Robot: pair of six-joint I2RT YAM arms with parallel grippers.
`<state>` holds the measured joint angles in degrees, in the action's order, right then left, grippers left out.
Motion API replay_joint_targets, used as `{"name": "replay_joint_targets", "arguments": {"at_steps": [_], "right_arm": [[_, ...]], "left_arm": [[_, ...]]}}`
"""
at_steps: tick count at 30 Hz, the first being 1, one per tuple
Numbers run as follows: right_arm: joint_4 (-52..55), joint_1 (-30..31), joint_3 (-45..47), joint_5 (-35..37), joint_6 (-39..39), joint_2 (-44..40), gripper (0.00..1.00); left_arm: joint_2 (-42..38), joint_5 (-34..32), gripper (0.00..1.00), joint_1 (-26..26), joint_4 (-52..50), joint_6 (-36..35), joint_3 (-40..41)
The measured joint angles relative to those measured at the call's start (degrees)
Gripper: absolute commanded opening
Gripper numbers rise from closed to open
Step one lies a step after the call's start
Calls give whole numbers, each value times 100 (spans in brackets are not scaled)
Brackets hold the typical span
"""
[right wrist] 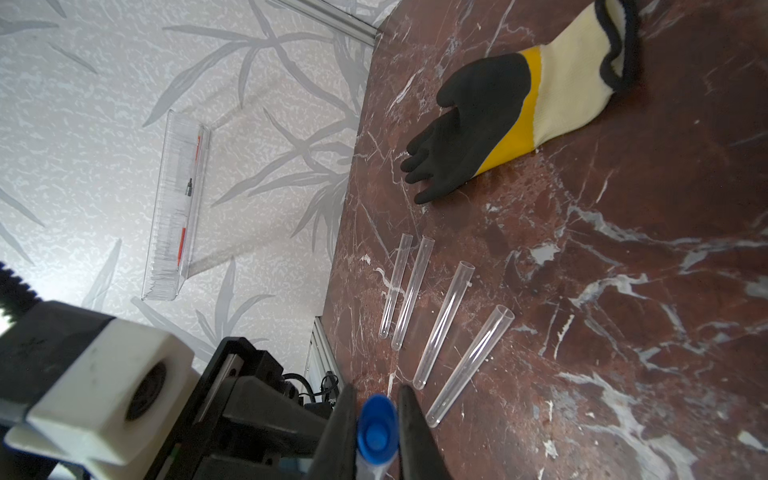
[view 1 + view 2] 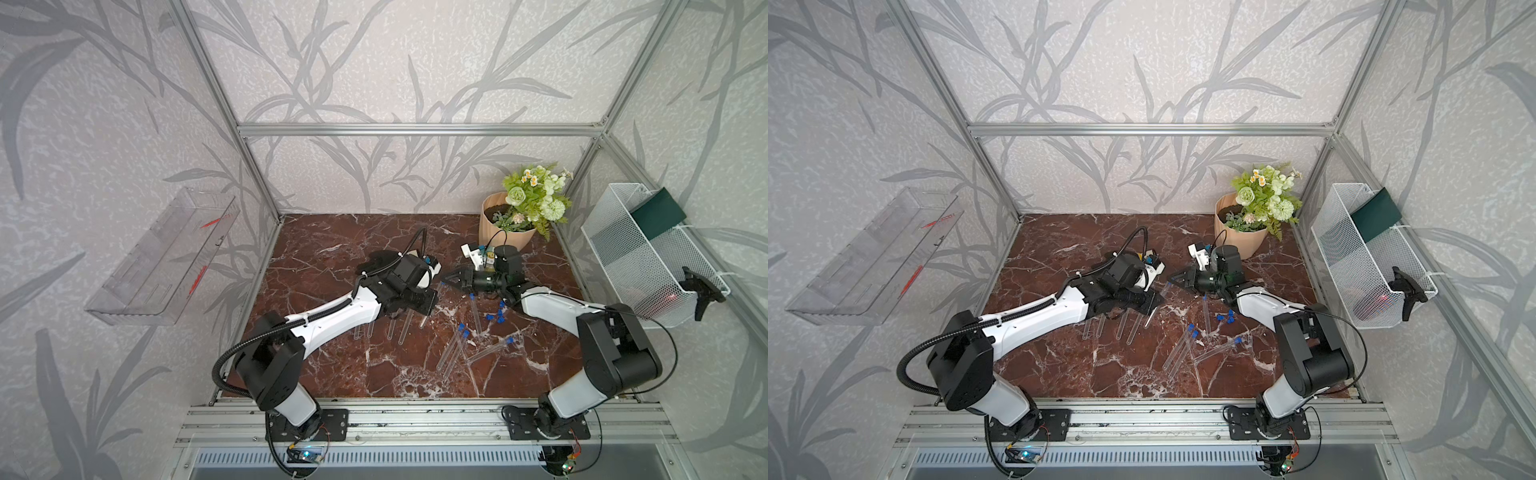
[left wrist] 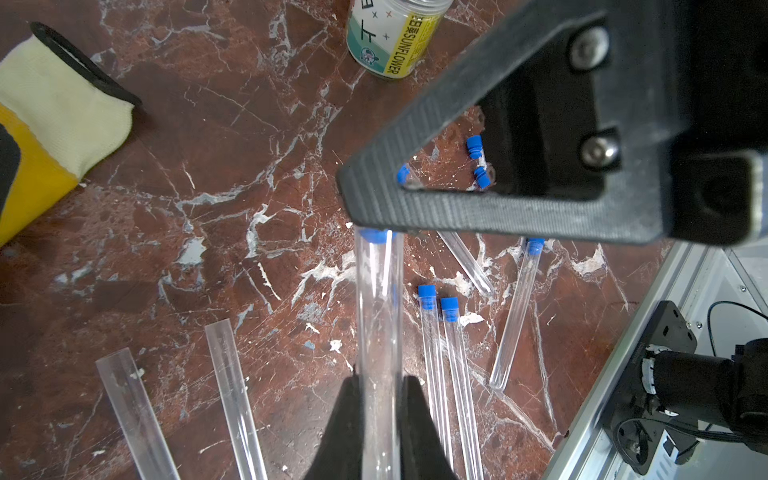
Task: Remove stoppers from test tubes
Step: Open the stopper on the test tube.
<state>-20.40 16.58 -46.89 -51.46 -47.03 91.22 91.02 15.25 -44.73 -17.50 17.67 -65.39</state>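
We are holding a long, clear plastic test tube clamped in the left gripper, above the red-brown marble tabletop and between the two arms. The right gripper is pinched narrow on the tube's small bright blue plastic stopper. We are judging that the pull should run straight along the tube's axis while the left grip is firm, since a sideways tug could make the tube slip. Four bare tubes are lying side by side on the marble, and capped tubes are waiting nearby.
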Motion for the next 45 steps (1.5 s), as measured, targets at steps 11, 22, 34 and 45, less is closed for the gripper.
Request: {"name": "replay_joint_targets", "arguments": {"at_steps": [11, 22, 34, 45], "right_arm": [[146, -2, -90, -24, 9, 0, 13], [146, -4, -92, -17, -103, 0, 13], [254, -109, -92, -20, -105, -17, 13], [122, -238, -105, 308, -133, -17, 14]], "left_arm": [[-81, 2, 0, 0, 9, -4, 74], [-96, -4, 0, 0, -2, -13, 74], [-96, -2, 0, 0, 103, -20, 74], [-129, 74, 0, -7, -179, -42, 111]]}}
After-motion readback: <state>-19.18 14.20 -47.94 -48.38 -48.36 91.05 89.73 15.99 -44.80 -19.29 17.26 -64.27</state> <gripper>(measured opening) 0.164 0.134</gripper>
